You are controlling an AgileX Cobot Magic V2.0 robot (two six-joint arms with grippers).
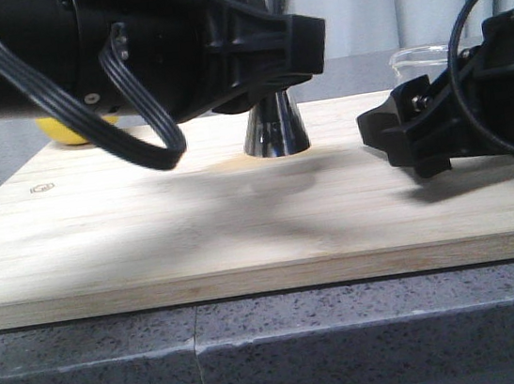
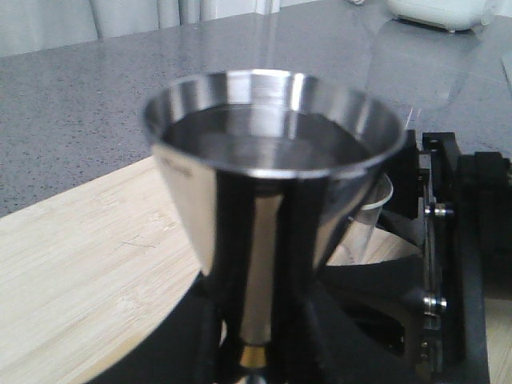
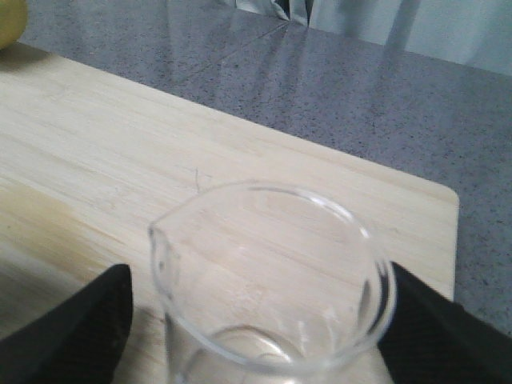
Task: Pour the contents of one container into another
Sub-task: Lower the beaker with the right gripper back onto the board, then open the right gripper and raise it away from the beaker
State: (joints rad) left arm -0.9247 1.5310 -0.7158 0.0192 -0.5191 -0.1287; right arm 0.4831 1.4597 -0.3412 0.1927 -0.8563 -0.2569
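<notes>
Bamboo board [image 1: 243, 232] on grey stone counter [image 1: 352, 340]: your steel jigger [image 2: 272, 200] stands near the far edge, liquid inside, left gripper [image 2: 256, 352] clamped at its waist. Right gripper [image 3: 256, 320] opens around the glass beaker [image 3: 268, 280] toward the board's right end.

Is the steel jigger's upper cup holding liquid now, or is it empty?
It holds liquid. In the left wrist view the steel jigger stands upright and a flat, reflecting surface lies a little below its rim.
</notes>
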